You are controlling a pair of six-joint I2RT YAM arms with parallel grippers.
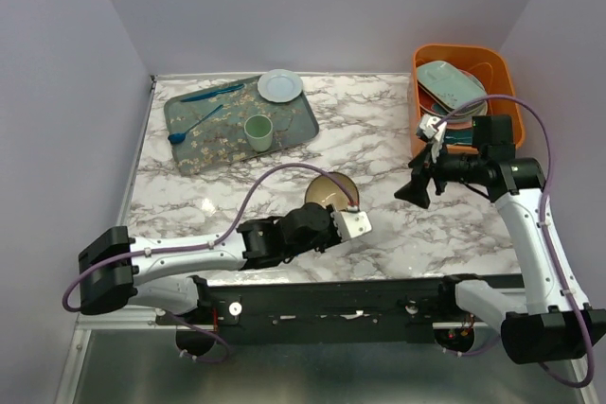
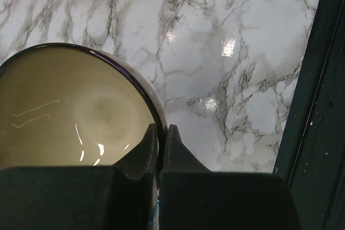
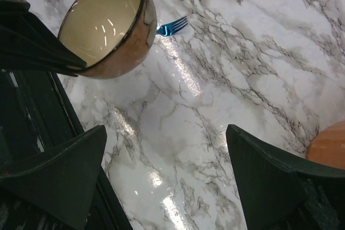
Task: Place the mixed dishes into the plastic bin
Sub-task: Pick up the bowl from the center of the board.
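Tan bowl (image 1: 331,189) tilted at near-centre of the marble table (image 1: 379,130), rim pinched between the clamped jaws of the left gripper (image 1: 355,219); right gripper (image 1: 421,172) between bowl and orange bin (image 1: 499,68) at far right, jaws wide apart, empty; pale-green dish (image 1: 450,82) in the bin.

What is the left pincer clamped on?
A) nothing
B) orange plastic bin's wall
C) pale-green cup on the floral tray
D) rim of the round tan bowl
D: the left wrist view shows the left pincer shut on the dark rim of the round tan bowl.
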